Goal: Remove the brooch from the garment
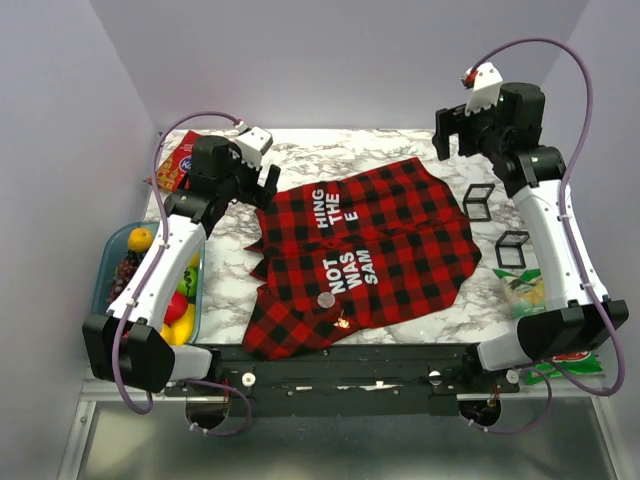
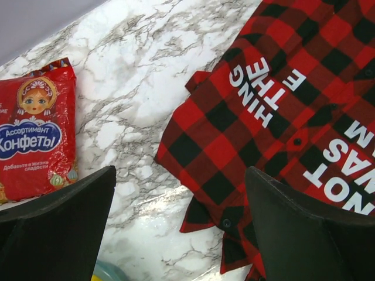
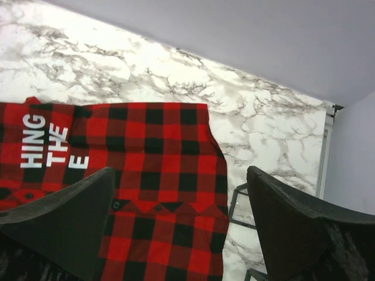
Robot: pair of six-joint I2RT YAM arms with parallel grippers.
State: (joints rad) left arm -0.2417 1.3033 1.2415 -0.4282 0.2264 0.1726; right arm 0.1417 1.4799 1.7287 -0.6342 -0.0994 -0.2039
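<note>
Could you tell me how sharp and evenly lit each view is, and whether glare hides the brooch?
Top external: soft, even light, no glare; the brooch shows as a small pale disc on the garment. Left wrist: table and lettering sharp, the left claw has dark, blurred fingers, brooch out of frame. Right wrist: garment sharp, the right claw has equally dark, soft fingers.

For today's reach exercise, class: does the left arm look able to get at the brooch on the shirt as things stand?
Probably yes. The brooch lies uncovered on the shirt beside the word NOT, and nothing stands between it and the left tool, which hangs open at the shirt's edge.
</note>
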